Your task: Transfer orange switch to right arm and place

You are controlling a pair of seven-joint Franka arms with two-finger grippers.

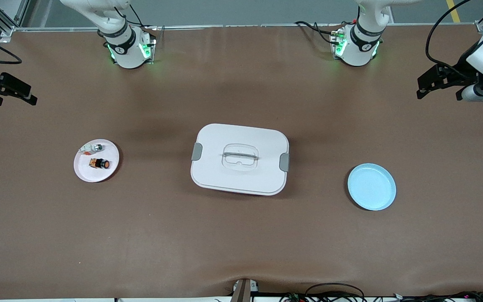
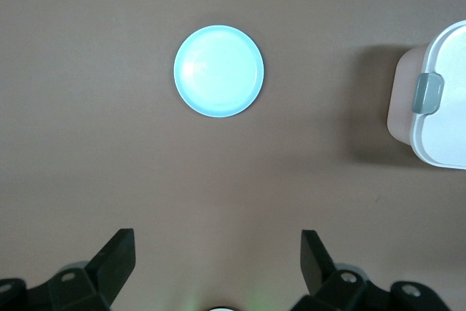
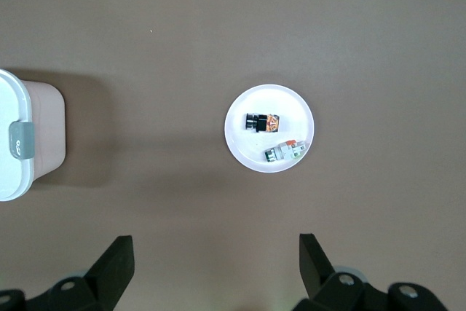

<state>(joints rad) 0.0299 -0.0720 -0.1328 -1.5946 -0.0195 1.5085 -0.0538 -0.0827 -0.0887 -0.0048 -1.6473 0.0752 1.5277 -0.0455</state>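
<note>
The orange switch (image 1: 99, 163) lies on its side on a small white plate (image 1: 84, 174) toward the right arm's end of the table. In the right wrist view the switch (image 3: 262, 122) lies on that plate (image 3: 240, 151) with its black body and orange band showing. My right gripper (image 1: 15, 98) hangs open and empty over the table edge at that end, apart from the plate; its own view shows it (image 3: 216, 245) with the jaws wide. My left gripper (image 1: 438, 94) hangs open and empty over the left arm's end (image 2: 218, 242).
A small silver-and-white part (image 1: 92, 147) shares the white plate (image 3: 284, 152). A white lidded box (image 1: 240, 158) with grey clips stands mid-table. An empty light-blue plate (image 1: 371, 186) lies toward the left arm's end and shows in the left wrist view (image 2: 218, 71).
</note>
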